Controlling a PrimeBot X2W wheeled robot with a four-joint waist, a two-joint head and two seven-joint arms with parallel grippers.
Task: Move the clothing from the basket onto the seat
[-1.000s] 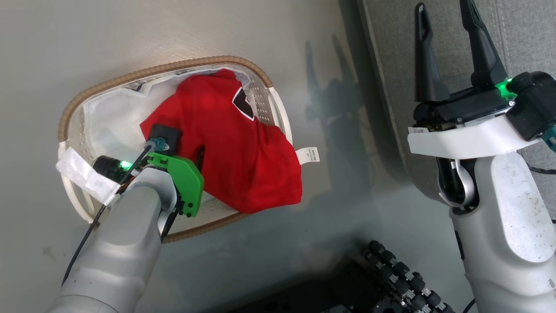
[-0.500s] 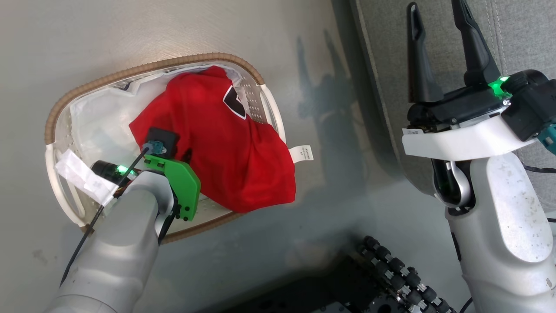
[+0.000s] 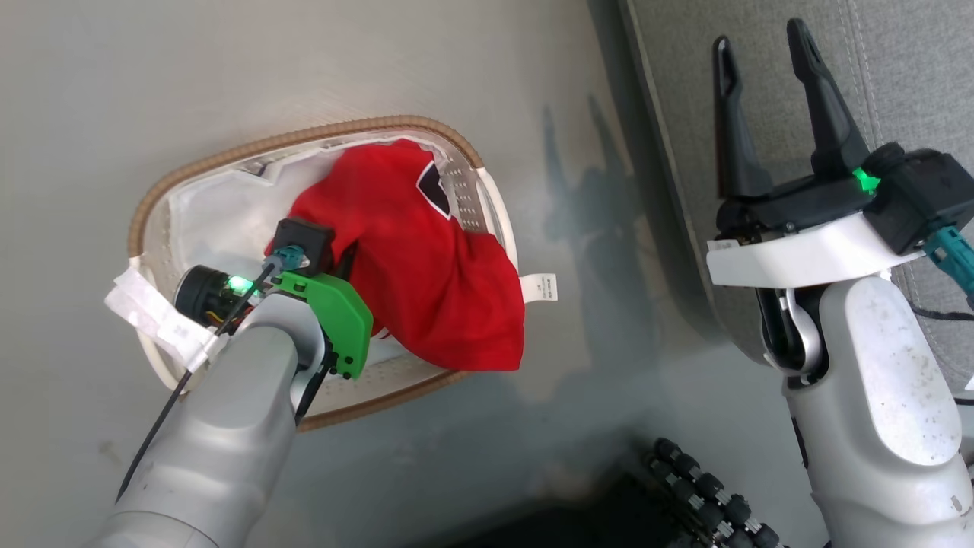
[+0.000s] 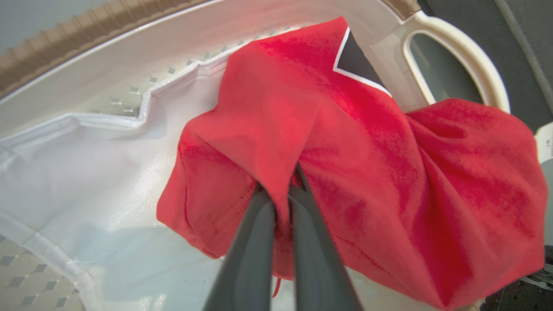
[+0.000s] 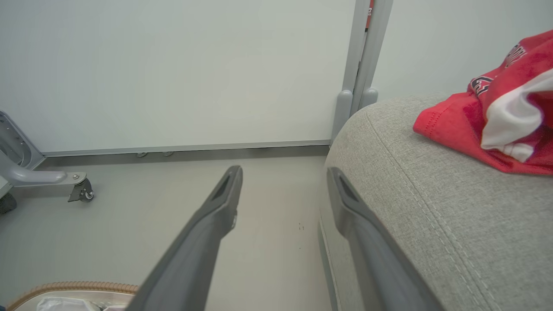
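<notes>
A red jersey (image 3: 426,281) with a black patch lies in the white basket (image 3: 304,141), one end draped over the right rim, its white tag (image 3: 540,288) hanging outside. In the left wrist view my left gripper (image 4: 281,194) is shut on a raised fold of that jersey (image 4: 345,172), above the white liner (image 4: 86,181). My right gripper (image 3: 759,38) stands open and empty over the edge of the grey seat (image 3: 898,76). Its fingers (image 5: 224,194) point along the seat's (image 5: 432,207) side. Another red jersey (image 5: 497,116) lies on the seat.
The basket stands on the smooth grey floor (image 3: 578,365) left of the seat. My base with black rollers (image 3: 700,487) is at the bottom of the head view. A pale wall and a wheeled metal leg (image 5: 82,190) lie beyond the right gripper.
My left gripper has closed on the jersey, and the fabric has bunched up toward it. The head view has shifted a little. The right gripper stays open.
</notes>
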